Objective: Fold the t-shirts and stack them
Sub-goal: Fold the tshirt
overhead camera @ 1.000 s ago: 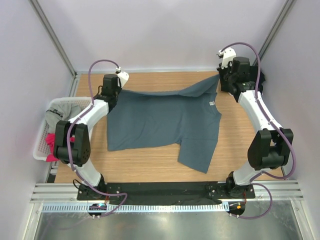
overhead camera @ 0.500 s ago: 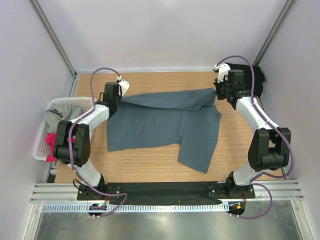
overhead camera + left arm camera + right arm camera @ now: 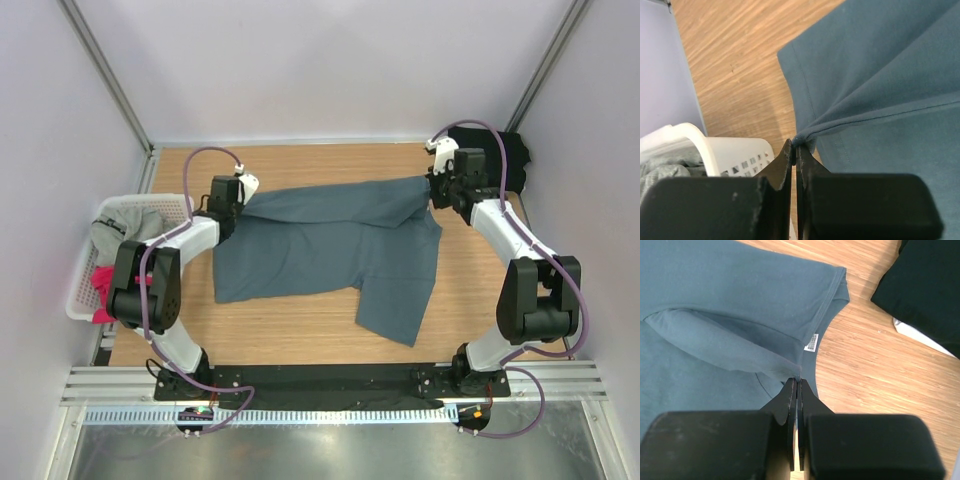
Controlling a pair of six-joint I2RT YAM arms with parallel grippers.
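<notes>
A slate blue-grey t-shirt point(image 3: 320, 250) lies spread on the wooden table, with its far edge lifted and drawn over its body as a fold. My left gripper point(image 3: 243, 200) is shut on the left corner of that edge, the cloth point(image 3: 880, 60) pinched at its tips point(image 3: 794, 145). My right gripper point(image 3: 431, 184) is shut on the right corner, next to the neckline and white label point(image 3: 811, 342), its tips point(image 3: 797, 381) clamped on the cloth point(image 3: 715, 295). A black t-shirt point(image 3: 515, 150) lies folded at the back right corner. A light grey t-shirt point(image 3: 125, 225) and a pink one point(image 3: 103, 280) sit in the basket.
A white slatted basket point(image 3: 80, 285) stands off the table's left edge, its rim point(image 3: 735, 155) close beside my left gripper. The black shirt point(image 3: 925, 285) lies just beyond my right gripper. Bare wood shows along the back and near edges.
Both grippers have moved toward the near side and lower, carrying the shirt's far edge over its body. The folded band has widened.
</notes>
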